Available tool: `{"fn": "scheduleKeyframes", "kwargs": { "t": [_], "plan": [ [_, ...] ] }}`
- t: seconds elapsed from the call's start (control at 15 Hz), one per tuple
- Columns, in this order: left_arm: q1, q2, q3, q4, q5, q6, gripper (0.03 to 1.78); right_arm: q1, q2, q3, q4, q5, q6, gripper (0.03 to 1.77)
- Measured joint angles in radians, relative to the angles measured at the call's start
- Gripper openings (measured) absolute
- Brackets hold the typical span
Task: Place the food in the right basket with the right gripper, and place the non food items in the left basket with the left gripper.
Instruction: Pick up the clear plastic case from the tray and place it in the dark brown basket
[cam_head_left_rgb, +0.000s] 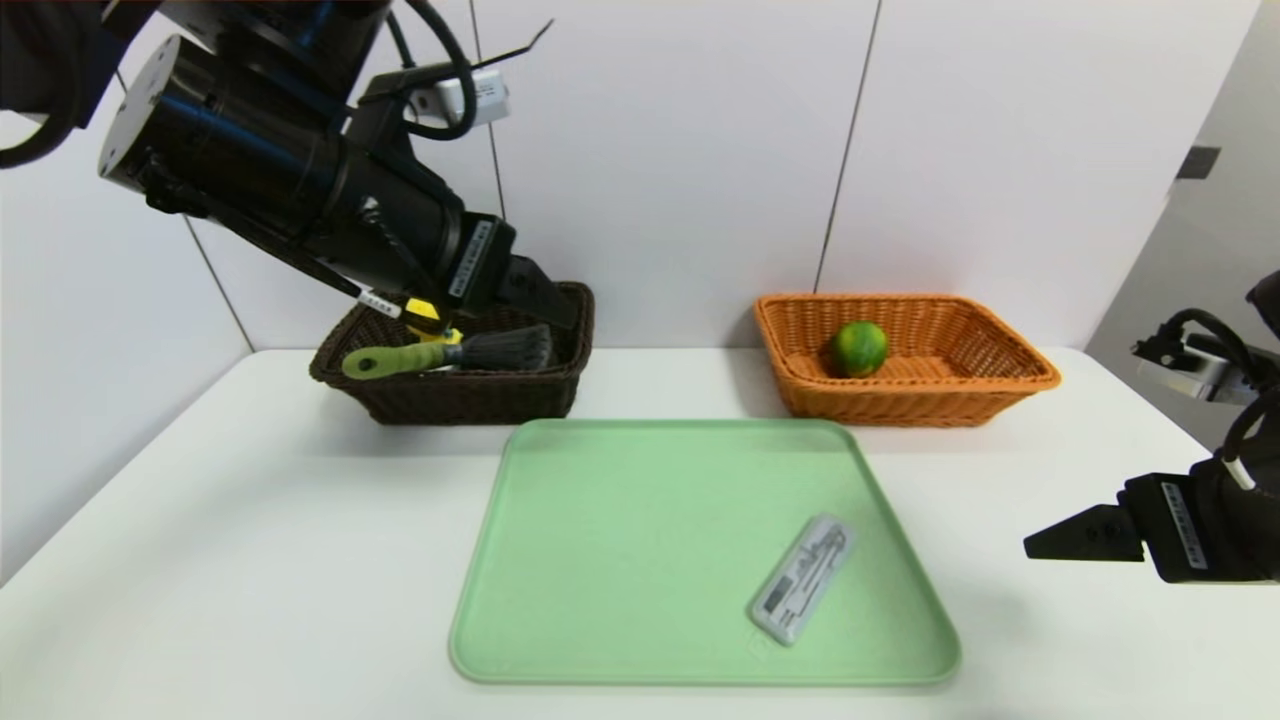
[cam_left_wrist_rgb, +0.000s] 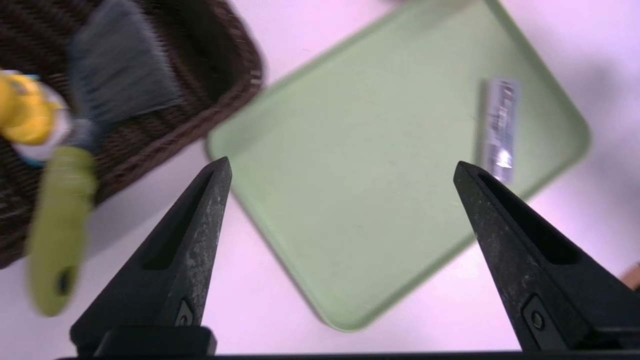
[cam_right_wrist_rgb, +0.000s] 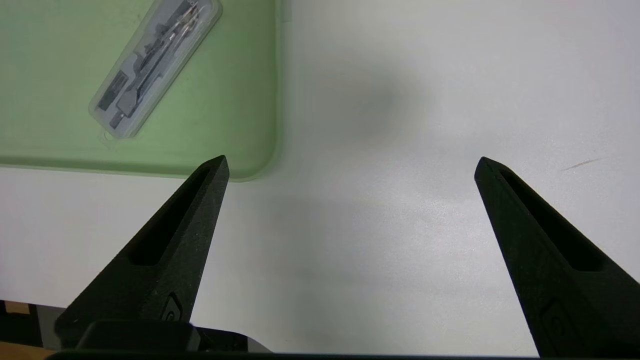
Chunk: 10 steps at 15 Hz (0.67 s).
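Head view showed the left gripper (cam_head_left_rgb: 540, 295) hanging at the dark left basket (cam_head_left_rgb: 400, 395), at about eleven o'clock from the green tray (cam_head_left_rgb: 600, 560), jaws spread wide with nothing between them. The brush (cam_head_left_rgb: 440, 355) lay across that basket's rim, its green handle overhanging, beside the yellow toy (cam_head_left_rgb: 430, 318); a nudge from the arm could tip it out. The grey case (cam_head_left_rgb: 803, 578), flat, slim and smooth, lay at about five o'clock on the tray, possibly too low for an easy pinch. The lime (cam_head_left_rgb: 859, 348) sat in the right basket (cam_head_left_rgb: 1000, 375). The right gripper (cam_head_left_rgb: 1075, 535) was parked at three o'clock, jaws apart.
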Motion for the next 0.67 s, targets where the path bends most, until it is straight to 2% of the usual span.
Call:
{"fn": "scheduleKeyframes", "kwargs": {
  "t": [0.27, 0.67],
  "plan": [
    [-0.211, 0.051, -0.003, -0.003, 0.084, -0.081, 1.63, -0.008, -0.009, 0.019, 0.002, -0.009, 0.022, 1.7],
    [-0.361, 0.21, -0.007, -0.084, 0.105, -0.114, 1.67, -0.094, -0.013, 0.021, 0.002, -0.011, 0.024, 1.7]
  ]
}}
